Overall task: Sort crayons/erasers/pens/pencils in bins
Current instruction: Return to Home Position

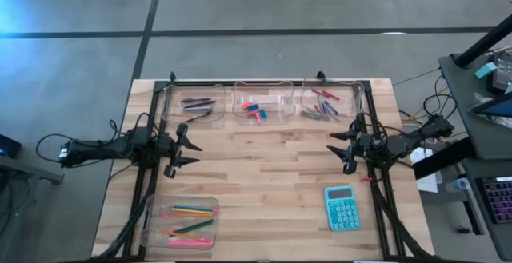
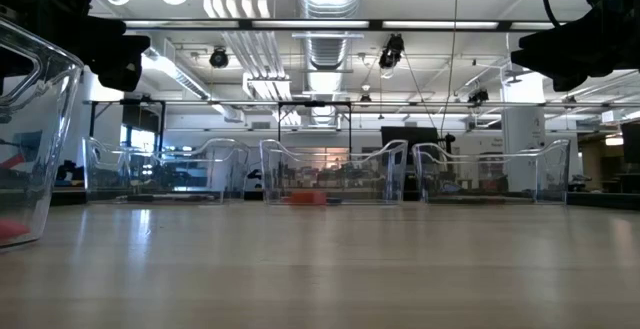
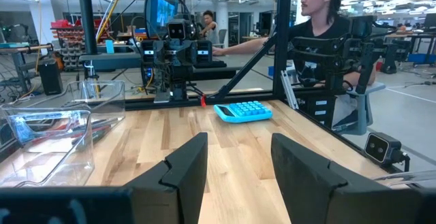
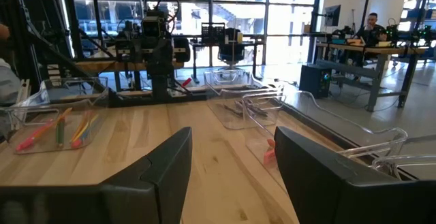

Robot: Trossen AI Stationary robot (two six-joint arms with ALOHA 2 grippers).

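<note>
From table height the near-left bin [image 2: 35, 139] is cut off at the edge, just a red blur showing through its wall. Overhead, the sticks in the far-right bin [image 1: 352, 103] are too small and jumbled to tell apart. Both arms are only dark shapes up top.

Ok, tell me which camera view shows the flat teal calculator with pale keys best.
The high view: the flat teal calculator lies whole, keys up, on the wooden table near the right arm. The left wrist view shows it far off, tilted and foreshortened. The low and right wrist views do not show it.
</note>
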